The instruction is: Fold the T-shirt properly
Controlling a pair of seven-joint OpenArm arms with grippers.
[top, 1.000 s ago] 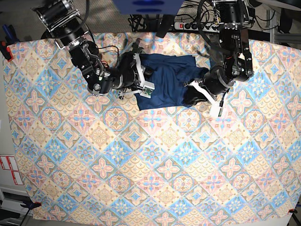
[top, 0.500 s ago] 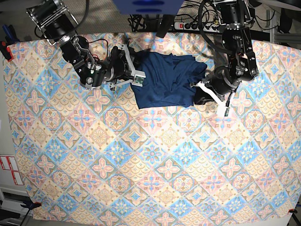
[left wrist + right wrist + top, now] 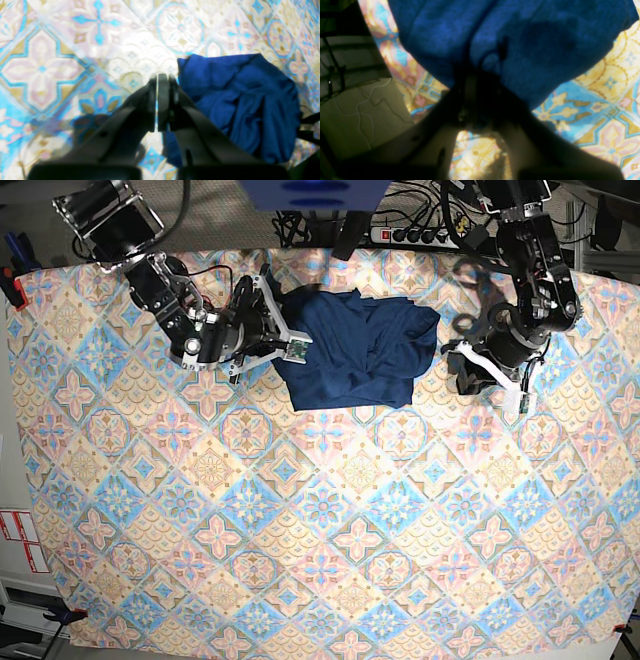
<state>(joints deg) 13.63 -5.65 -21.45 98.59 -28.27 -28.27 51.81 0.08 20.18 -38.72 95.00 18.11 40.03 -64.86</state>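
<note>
T-shirt (image 3: 358, 350): bunched at counter (image 3: 320, 510) far edge. Soft, light, limp; best held at hems. Left gripper (image 3: 160, 82) fingers closed, empty. Right gripper (image 3: 480, 82) fingers: cannot tell.

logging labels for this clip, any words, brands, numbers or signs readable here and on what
None can be read.
White stickers with red marks at the base view's left edge: too small to read.
T-shirt: plain, no print.
Patterned tablecloth: ornament only, no lettering.

T-shirt (image 3: 358, 350) on tablecloth (image 3: 320, 530), between hands
</note>
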